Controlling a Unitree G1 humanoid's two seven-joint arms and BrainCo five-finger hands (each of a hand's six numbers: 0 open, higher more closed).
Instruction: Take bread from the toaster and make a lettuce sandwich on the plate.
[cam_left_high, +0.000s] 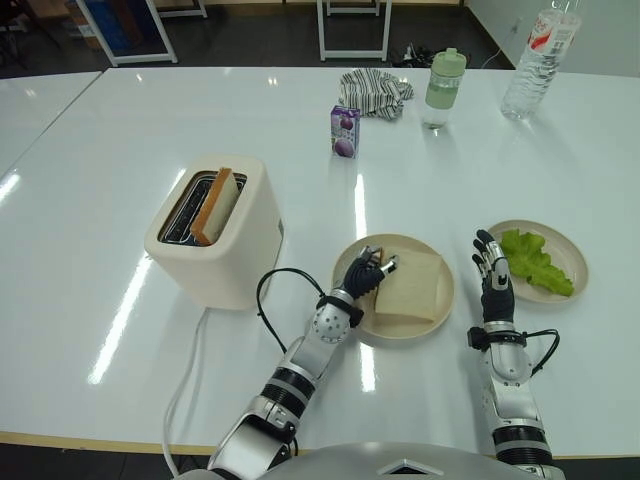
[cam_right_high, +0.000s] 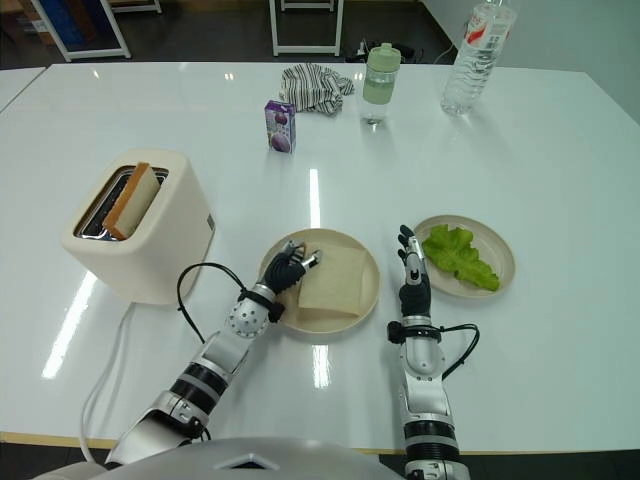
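One bread slice (cam_left_high: 410, 286) lies flat on the plate (cam_left_high: 400, 338) near the front of the worktop (cam_left_high: 100, 180). The left hand (cam_left_high: 363, 277) is moving above its 9 o'clock edge, and I cannot tell whether it grips the slice. At the plate's 9 o'clock the toaster (cam_left_high: 215, 250) holds a second slice (cam_left_high: 222, 203) upright in its slot. At 3 o'clock lettuce (cam_left_high: 535, 260) lies on a smaller plate (cam_left_high: 560, 232). Between the two plates the right hand (cam_left_high: 492, 276) is spread straight and holds nothing. A juice carton (cam_left_high: 344, 131) stands well off towards 12 o'clock.
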